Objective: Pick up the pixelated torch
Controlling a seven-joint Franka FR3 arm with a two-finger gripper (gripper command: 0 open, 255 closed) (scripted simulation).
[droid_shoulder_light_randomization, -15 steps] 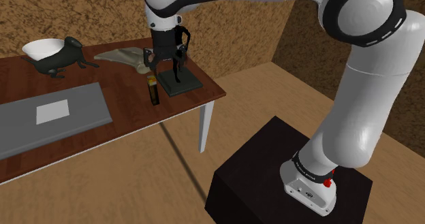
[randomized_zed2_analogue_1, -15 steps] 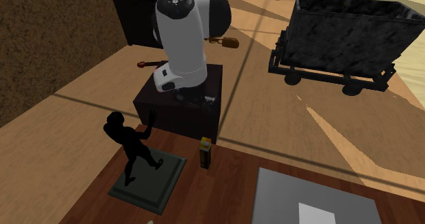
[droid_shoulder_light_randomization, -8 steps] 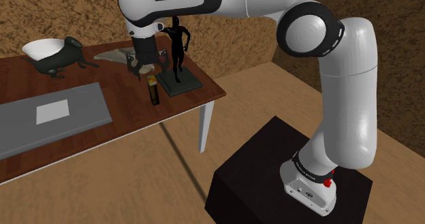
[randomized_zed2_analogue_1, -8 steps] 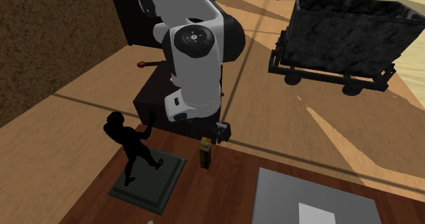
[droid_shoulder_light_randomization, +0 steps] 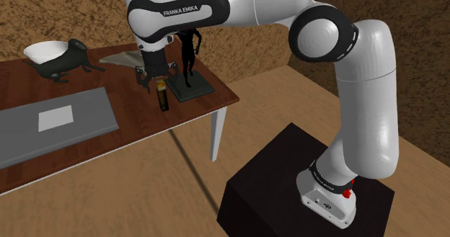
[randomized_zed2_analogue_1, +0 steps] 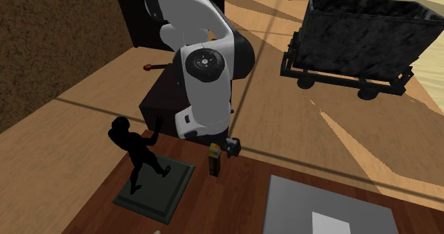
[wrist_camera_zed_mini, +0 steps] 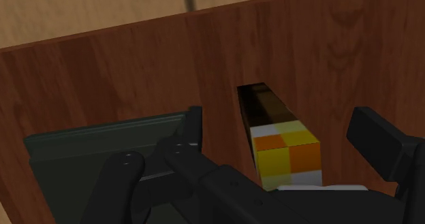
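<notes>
**Open pincer straddles the blocky torch**

We see the all-black two-finger gripper [wrist_camera_zed_mini: 280, 122] spread wide, with a finger on either side of the pixelated torch [wrist_camera_zed_mini: 285, 151] and neither touching it. The torch is a dark brown stick with an orange-and-yellow chequered top. It stands upright on the brown wooden table [droid_shoulder_light_randomization: 137, 117], near the edge facing the stand and just beside the dark square base of a black human figurine [droid_shoulder_light_randomization: 189, 48]. Farther along lies a flat grey slab [droid_shoulder_light_randomization: 79, 117] bearing a white sheet, then a white bowl [droid_shoulder_light_randomization: 43, 52].

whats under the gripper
The torch stands upright on the table, right below the open gripper. Its orange and yellow top and dark shaft show; the patch of table under its foot is covered.
</notes>
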